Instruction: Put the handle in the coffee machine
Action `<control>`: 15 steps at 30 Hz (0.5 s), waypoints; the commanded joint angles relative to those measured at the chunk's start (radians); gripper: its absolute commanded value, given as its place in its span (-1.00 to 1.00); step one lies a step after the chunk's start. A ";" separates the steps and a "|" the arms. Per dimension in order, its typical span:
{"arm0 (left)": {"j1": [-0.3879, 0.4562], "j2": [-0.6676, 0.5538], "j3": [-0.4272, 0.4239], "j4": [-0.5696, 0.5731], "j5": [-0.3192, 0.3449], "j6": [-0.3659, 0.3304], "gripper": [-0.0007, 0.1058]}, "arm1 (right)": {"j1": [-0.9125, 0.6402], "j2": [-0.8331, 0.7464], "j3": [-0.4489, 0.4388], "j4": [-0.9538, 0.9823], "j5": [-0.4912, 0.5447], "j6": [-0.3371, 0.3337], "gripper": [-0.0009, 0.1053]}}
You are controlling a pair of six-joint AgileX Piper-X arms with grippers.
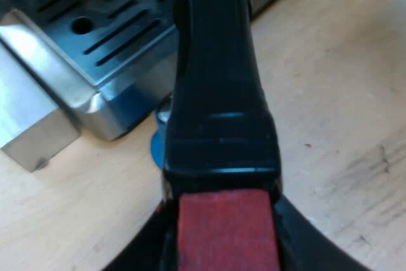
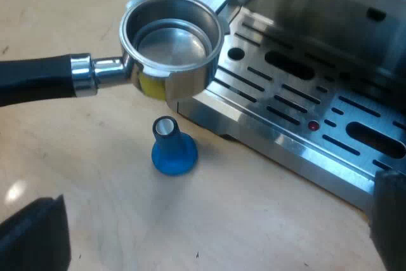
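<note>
**Left pincer** [image 1: 226,236]: two black fingers [image 1: 298,245] closed on either side of the red end of the handle [image 1: 219,74]. The wrist is in line with the handle's length and held above the tabletop [image 1: 336,93].

**Right pincer** [image 2: 209,233]: black fingers [image 2: 32,236] spread wide apart. The wrist is angled downward, and the pincer hovers over the tabletop.

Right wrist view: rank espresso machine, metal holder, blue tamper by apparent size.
1. espresso machine, largest even though cut off at the edges.
2. metal holder, seemingly held nearer the camera, which may inflate it.
3. blue tamper, clearly smallest.
</note>
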 commanded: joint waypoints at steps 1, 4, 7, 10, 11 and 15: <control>0.022 -0.010 -0.018 -0.035 0.046 0.006 -0.98 | 0.030 0.020 -0.004 -0.019 0.061 0.059 0.86; 0.031 -0.010 -0.018 -0.035 0.049 0.006 -0.98 | 0.065 0.049 0.006 -0.048 0.123 0.073 0.86; 0.030 -0.010 -0.018 -0.035 0.049 0.006 -0.98 | 0.099 0.069 0.025 -0.106 0.178 0.073 0.86; 0.030 -0.010 -0.018 -0.035 0.049 0.006 -0.98 | 0.134 0.091 0.045 -0.179 0.222 0.073 0.86; 0.030 -0.010 -0.018 -0.035 0.049 0.006 -0.98 | 0.149 0.100 0.052 -0.210 0.248 0.073 0.86; 0.030 -0.010 -0.018 -0.035 0.049 0.006 -0.98 | 0.180 0.126 0.066 -0.278 0.308 0.073 0.86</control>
